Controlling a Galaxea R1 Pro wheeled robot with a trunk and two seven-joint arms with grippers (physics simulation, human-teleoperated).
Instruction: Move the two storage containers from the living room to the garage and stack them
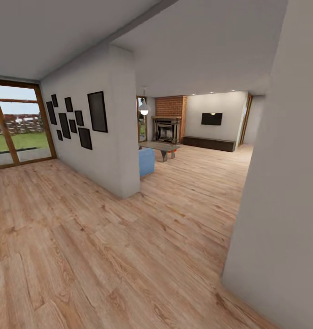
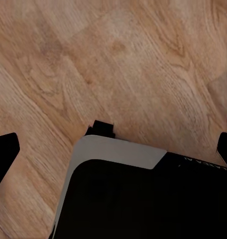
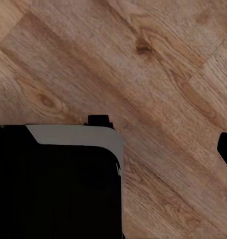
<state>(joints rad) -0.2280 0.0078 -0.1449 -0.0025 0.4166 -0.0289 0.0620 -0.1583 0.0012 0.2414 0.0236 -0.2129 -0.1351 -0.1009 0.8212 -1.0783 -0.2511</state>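
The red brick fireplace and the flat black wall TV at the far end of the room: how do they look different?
The red brick fireplace runs from the wood floor up to the ceiling, while the flat black wall TV hangs partway up the pale wall. The fireplace is tall and narrow with a dark opening low down; the TV is a small wide rectangle above the long dark low cabinet. Both stand along the far wall of the living room.

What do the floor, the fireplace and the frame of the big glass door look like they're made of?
The floor looks like light wood plank, matte, with visible grain, knots and board seams. The fireplace seems to be red brick, judging by its colour and faint courses; its dark insert is too small to tell. The door frame looks like mid-brown wood.
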